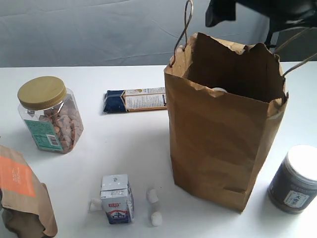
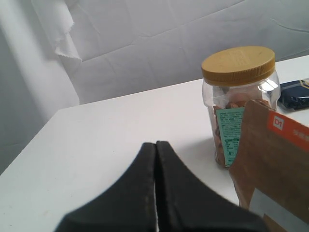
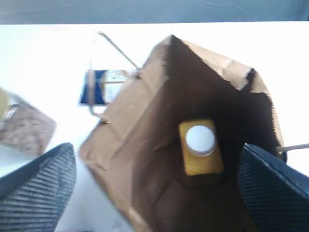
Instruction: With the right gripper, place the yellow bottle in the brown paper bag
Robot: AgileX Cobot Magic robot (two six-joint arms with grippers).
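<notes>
The tall brown paper bag [image 1: 218, 144] stands open right of centre on the white table. Inside it the yellow bottle [image 3: 200, 147] stands upright on the bag's floor, white cap up; in the exterior view only a sliver of its cap [image 1: 218, 90] shows over the rim. My right gripper [image 3: 157, 193] hangs open above the bag's mouth [image 3: 203, 101], holding nothing, its fingers [image 3: 41, 186] spread wide to either side. In the exterior view it is the dark shape [image 1: 257, 12] above the bag. My left gripper [image 2: 155, 145] is shut and empty near the table's left edge.
A nut jar with a gold lid [image 1: 48, 114] stands at the left, a brown pouch with an orange label [image 1: 22, 196] at the front left. A blue packet [image 1: 134, 100] lies behind, a small milk carton [image 1: 117, 199] in front, a dark canister [image 1: 295, 179] right of the bag.
</notes>
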